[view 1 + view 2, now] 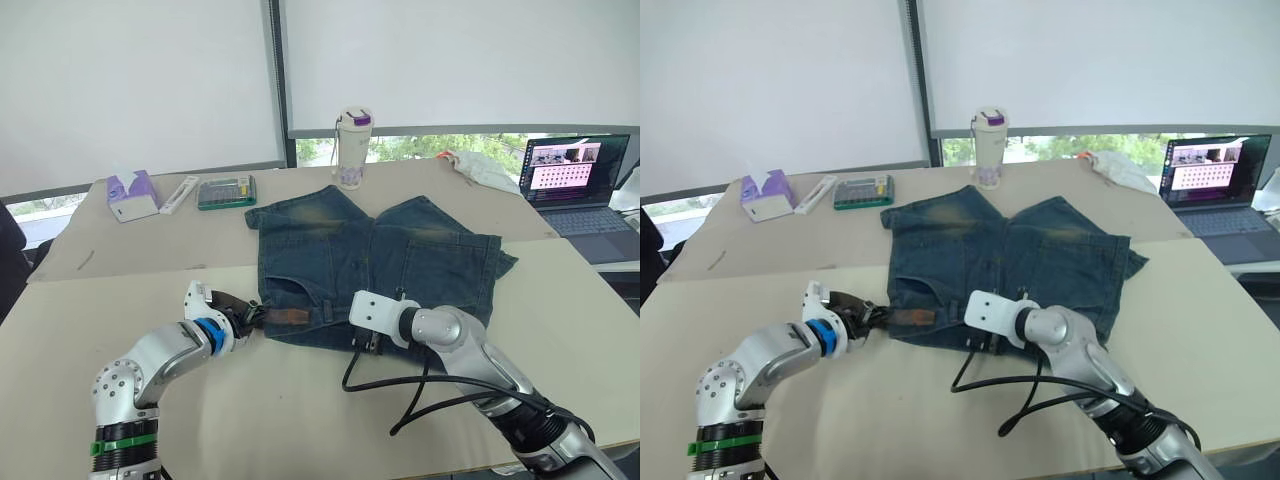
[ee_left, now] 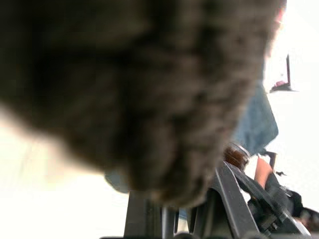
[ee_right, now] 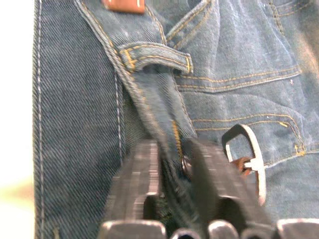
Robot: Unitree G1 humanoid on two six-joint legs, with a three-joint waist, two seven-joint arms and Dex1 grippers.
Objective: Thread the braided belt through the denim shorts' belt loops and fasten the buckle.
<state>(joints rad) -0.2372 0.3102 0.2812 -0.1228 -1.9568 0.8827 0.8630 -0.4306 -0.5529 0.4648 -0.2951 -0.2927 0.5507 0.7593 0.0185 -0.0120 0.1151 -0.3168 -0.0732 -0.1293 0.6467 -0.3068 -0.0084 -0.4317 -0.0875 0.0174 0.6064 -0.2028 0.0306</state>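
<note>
Shorts (image 1: 375,262) lie flat on table (image 1: 300,400), waistband toward robot. Right gripper (image 3: 172,164) pinches waistband denim beside buckle (image 3: 247,159), below a belt loop (image 3: 157,57). Left gripper (image 1: 243,318) closed on belt (image 2: 149,89) end at waistband's left edge.

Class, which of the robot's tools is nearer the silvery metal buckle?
Right. The right tool grips the blue denim shorts beside the silvery metal buckle; the left tool is at the waistband's far end.
</note>
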